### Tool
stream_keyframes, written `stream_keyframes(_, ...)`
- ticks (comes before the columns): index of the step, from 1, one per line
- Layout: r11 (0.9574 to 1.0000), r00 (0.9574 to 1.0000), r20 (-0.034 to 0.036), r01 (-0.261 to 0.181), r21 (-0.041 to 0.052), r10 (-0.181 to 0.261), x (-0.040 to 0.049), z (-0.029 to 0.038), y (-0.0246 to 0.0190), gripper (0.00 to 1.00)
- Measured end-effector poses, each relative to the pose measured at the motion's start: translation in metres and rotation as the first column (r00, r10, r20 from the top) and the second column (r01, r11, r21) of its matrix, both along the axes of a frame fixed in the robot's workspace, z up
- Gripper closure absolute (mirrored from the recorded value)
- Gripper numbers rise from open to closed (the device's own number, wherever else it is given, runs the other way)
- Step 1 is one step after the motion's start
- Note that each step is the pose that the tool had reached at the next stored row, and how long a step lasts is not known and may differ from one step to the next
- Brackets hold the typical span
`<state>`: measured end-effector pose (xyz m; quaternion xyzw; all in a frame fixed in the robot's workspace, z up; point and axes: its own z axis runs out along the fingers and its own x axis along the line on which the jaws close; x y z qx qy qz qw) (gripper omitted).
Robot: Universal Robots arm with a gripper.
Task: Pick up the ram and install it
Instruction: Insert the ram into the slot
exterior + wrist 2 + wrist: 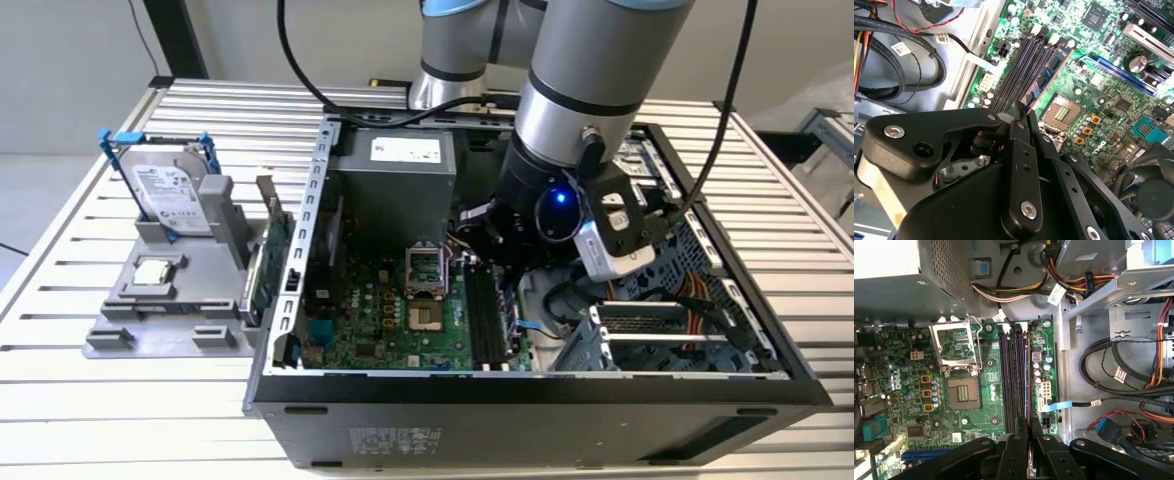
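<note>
A slatted metal surface (pixel 107 400) carries an open computer case (pixel 534 400) under the arm. The tool (pixel 1021 112) is down inside it, fingers (pixel 1035 432) together on the ram (pixel 1046 80), a thin blue stick standing edge-on among the black slots (pixel 1011 375). At 9 o'clock of the slots in the first wrist view sits the processor socket (pixel 961 390); in the exterior view, at the case's 9 o'clock, a hard drive (pixel 167 195) stands upright in a grey holder (pixel 147 310).

- Robotics lab or assembly test cell.
- Slatted aluminium desk (pixel 120 420), open PC case (pixel 534 400) at centre.
- Industrial arm (pixel 587 70) at 12 o'clock.
- Grey parts fixture (pixel 167 320) at 9 o'clock.
</note>
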<state>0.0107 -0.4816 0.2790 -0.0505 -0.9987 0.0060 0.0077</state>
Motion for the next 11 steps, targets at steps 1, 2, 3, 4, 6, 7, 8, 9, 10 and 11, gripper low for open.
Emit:
stream_keyframes(1,1.0,1.0,0.0,0.0,0.0003,0.0,0.0,-0.0002,0.0,1.0)
stream_keyframes(2,1.0,1.0,0.0001,0.0,0.0003,0.0,0.0,-0.0003,0.0,1.0)
stream_keyframes(3,1.0,1.0,0.0001,0.0,0.0003,0.0,0.0,-0.0003,0.0,1.0)
stream_keyframes(4,1.0,1.0,0.0001,0.0,0.0004,0.0,0.0,-0.0005,0.0,1.0)
stream_keyframes(6,1.0,1.0,0.0001,0.0,0.0004,0.0,0.0,-0.0009,0.0001,1.0)
stream_keyframes(7,1.0,1.0,0.0001,-0.001,0.0004,0.001,0.0,-0.0012,0.0002,1.0)
stream_keyframes(8,1.0,1.0,0.0001,-0.001,0.0005,0.001,0.0001,-0.0015,0.0003,1.0)
stream_keyframes(9,1.0,1.0,0.0001,-0.001,0.0004,0.001,0.0001,-0.0018,0.0003,1.0)
stream_keyframes(10,1.0,1.0,0.0001,-0.001,0.0003,0.001,0.0001,-0.0023,0.0005,1.0)
stream_keyframes(11,1.0,1.0,0.0001,-0.002,0.0003,0.002,0.0001,-0.0027,0.0007,1.0)
